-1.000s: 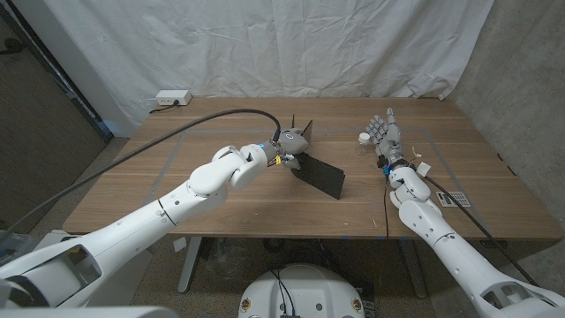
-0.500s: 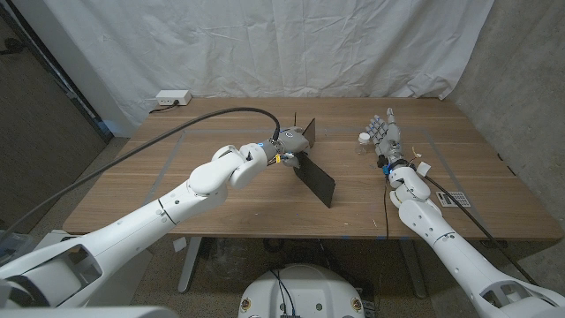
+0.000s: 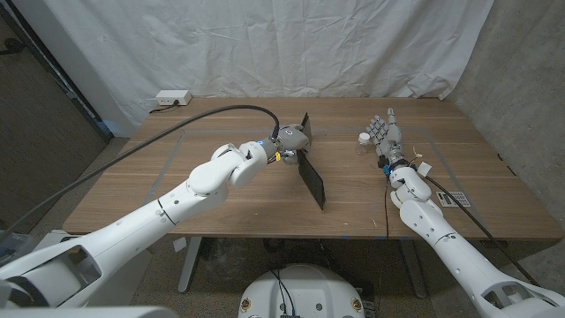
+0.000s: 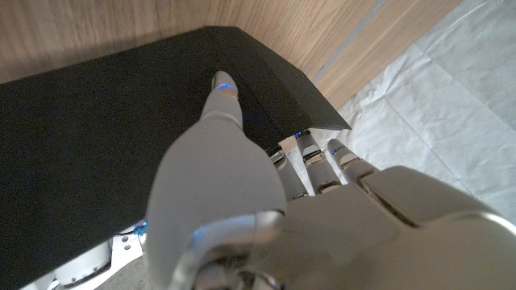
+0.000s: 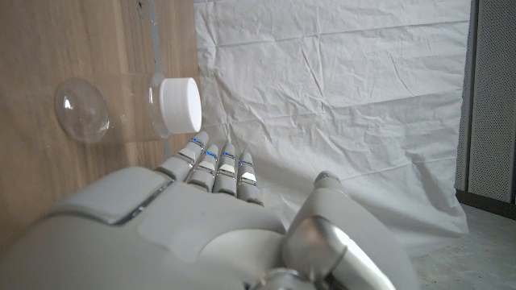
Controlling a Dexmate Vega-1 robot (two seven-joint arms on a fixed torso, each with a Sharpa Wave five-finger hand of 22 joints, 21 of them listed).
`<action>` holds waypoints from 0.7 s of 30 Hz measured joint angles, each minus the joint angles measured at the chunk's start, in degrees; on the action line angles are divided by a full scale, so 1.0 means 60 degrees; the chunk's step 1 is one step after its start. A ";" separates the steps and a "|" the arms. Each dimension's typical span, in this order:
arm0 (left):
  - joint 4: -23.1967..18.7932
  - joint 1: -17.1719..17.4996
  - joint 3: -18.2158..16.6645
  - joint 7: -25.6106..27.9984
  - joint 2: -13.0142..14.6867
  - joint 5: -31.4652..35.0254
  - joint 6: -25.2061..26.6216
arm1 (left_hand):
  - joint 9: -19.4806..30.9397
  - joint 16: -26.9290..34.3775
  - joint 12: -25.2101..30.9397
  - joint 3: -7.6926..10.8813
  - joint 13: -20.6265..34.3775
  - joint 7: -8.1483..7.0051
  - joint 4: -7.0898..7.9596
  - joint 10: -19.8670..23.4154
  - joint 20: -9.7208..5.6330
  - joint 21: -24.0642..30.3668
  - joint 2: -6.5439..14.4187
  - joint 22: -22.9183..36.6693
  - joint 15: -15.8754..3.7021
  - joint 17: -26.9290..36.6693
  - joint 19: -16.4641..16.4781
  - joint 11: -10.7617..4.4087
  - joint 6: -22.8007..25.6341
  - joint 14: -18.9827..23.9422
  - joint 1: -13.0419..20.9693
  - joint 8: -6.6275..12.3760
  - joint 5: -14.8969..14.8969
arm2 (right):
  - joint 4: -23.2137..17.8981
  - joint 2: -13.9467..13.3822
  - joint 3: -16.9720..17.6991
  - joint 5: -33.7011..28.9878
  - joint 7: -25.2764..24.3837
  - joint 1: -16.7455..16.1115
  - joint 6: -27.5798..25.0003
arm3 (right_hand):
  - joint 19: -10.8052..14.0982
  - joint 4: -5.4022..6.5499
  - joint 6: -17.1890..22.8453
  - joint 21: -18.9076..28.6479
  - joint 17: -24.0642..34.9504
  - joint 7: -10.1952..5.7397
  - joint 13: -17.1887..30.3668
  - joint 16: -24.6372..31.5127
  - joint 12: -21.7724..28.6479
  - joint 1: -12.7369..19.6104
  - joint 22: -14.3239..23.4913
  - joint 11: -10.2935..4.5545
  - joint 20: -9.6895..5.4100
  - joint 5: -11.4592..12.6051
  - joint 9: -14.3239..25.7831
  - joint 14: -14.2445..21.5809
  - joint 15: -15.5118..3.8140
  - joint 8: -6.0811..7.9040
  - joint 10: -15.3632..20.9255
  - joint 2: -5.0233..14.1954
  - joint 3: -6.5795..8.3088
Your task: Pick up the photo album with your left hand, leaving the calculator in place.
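A: What is changing since a second ago?

B: The photo album [image 3: 311, 180] is swinging up. A second ago its black cover was lying at a low slant toward the right hand; now it is standing much steeper, nearly edge-on to the head camera, with its lower corner pointing down at the bench [image 3: 177, 190].

A: Who is holding it?

B: The left hand [image 3: 291, 140] is gripping it near the upper end. In the left wrist view the thumb is pressing on the black cover [image 4: 97, 153], with the fingers curling round the album's edge.

A: Where is the album sitting, taking the clear bottle as the mark?

B: It is hanging to the left of the clear bottle [image 3: 363, 141] and a little nearer the robot, well apart from it. I cannot tell whether its lower corner is touching the bench.

A: And the right hand?

B: The right hand [image 3: 387, 134] is waiting just right of the bottle, its fingers [image 5: 218, 165] straight, close side by side, holding nothing. In the right wrist view the bottle [image 5: 129, 109] is standing upright just beyond those fingertips, white cap [image 5: 179, 105] on top.

A: The calculator?

B: The calculator [image 3: 454, 198] is lying right of the bottle and nearer the robot, beside the right forearm. A white power strip [image 3: 172, 98] is sitting far left of the bottle at the bench's back edge, before the white cloth backdrop [image 3: 265, 44].
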 measured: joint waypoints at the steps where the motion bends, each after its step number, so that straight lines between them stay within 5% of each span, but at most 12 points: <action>1: -0.0032 0.0011 -0.0009 -0.0001 0.0003 0.0015 0.0016 | 0.0000 0.0000 0.0000 0.0000 0.0000 0.0000 0.0000 0.0009 0.0000 0.0000 0.0000 0.0000 0.0000 0.0000 0.0000 -0.0009 0.0000 0.0000 0.0000 0.0031 0.0000 | -0.0002 -0.0002 0.0000 0.0000 0.0002 0.0000 -0.0001 | 0.0000 0.0000 0.0000 0.0000 0.0000 0.0000 0.0000 0.0000 0.0000 -0.0009 0.0000 0.0000 0.0000 0.0000 0.0000 0.0000 0.0000 0.0000 0.0000 0.0009 0.0000; 21: -0.0507 0.0142 -0.0214 -0.0118 0.0039 0.0229 0.0261 | 0.0042 0.0000 -0.0003 -0.0025 0.0037 -0.0014 0.0025 0.0170 0.0001 0.0000 -0.0016 0.0000 0.0000 0.0045 -0.0001 0.0037 0.0087 0.0000 0.0013 0.0145 -0.0001 | -0.0056 -0.0049 0.0027 0.0044 0.0074 -0.0028 -0.0019 | 0.0000 0.0000 0.0000 0.0000 0.0000 0.0000 0.0000 0.0000 0.0000 -0.0008 0.0000 0.0000 0.0000 0.0000 0.0000 0.0000 0.0000 0.0000 0.0000 0.0009 0.0000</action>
